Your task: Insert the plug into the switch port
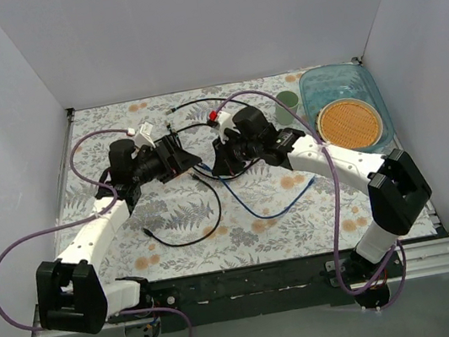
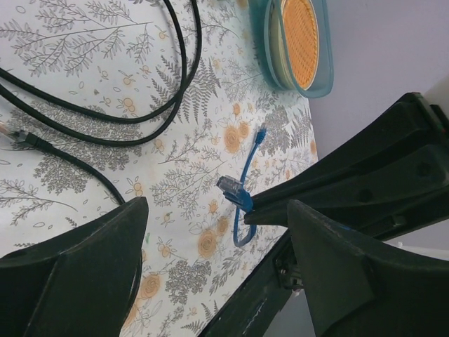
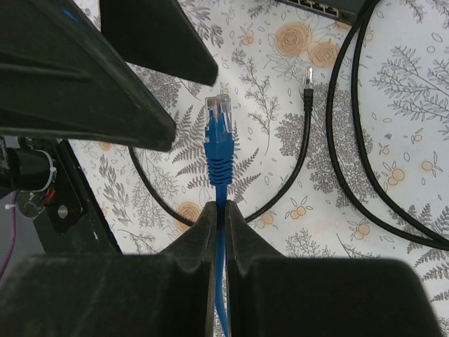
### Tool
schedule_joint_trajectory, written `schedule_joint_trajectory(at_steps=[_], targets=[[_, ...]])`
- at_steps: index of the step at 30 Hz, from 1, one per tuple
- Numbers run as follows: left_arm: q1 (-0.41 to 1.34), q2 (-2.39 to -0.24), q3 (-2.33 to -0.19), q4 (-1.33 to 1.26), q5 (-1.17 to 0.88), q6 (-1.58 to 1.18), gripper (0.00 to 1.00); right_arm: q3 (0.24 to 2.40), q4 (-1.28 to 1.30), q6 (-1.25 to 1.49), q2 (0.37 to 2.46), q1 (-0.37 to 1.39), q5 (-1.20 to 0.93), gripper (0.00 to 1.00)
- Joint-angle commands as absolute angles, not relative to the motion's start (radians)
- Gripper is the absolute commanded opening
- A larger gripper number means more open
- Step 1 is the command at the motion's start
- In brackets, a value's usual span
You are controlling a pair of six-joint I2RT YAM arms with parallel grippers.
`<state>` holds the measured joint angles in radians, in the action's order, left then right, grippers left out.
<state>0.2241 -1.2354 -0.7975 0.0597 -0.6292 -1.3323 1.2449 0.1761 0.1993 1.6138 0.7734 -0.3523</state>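
My right gripper is shut on a blue cable just behind its blue plug, which has a clear tip, sticks out ahead of the fingers and hangs above the floral cloth. The dark grey switch shows only as an edge with a row of ports at the top of the right wrist view. My left gripper is wide open and empty. The blue plug hangs just past it. In the top view the left gripper and right gripper face each other closely at mid-table.
Black cables loop over the cloth, with a loose black plug. The blue cable trails towards the front right. A teal tray holding an orange disc and a green cup stand at the back right.
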Motion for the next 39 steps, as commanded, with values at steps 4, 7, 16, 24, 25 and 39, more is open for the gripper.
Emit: schedule_joint_trajectory(at_steps=[4, 7, 16, 24, 25, 39], targets=[[0.285, -1.282, -0.845, 0.006, -0.627, -1.339, 0.75, 1.232, 0.101, 0.213, 1.565, 0.773, -0.403, 0.01], [0.296, -1.296, -0.845, 0.006, -0.627, -1.347, 0.7, 1.227, 0.101, 0.212, 1.557, 0.773, -0.403, 0.01], [0.302, -1.29, -0.83, -0.058, -0.612, -1.365, 0.47, 1.181, 0.068, 0.212, 1.526, 0.775, -0.437, 0.01], [0.308, -1.295, -0.83, -0.074, -0.647, -1.364, 0.32, 1.175, 0.034, 0.245, 1.516, 0.775, -0.442, 0.01], [0.31, -1.295, -0.828, -0.074, -0.647, -1.367, 0.33, 1.177, 0.032, 0.252, 1.516, 0.775, -0.443, 0.01], [0.316, -1.247, -0.807, -0.086, -0.647, -1.351, 0.0, 1.187, 0.011, 0.299, 1.52, 0.769, -0.46, 0.28]])
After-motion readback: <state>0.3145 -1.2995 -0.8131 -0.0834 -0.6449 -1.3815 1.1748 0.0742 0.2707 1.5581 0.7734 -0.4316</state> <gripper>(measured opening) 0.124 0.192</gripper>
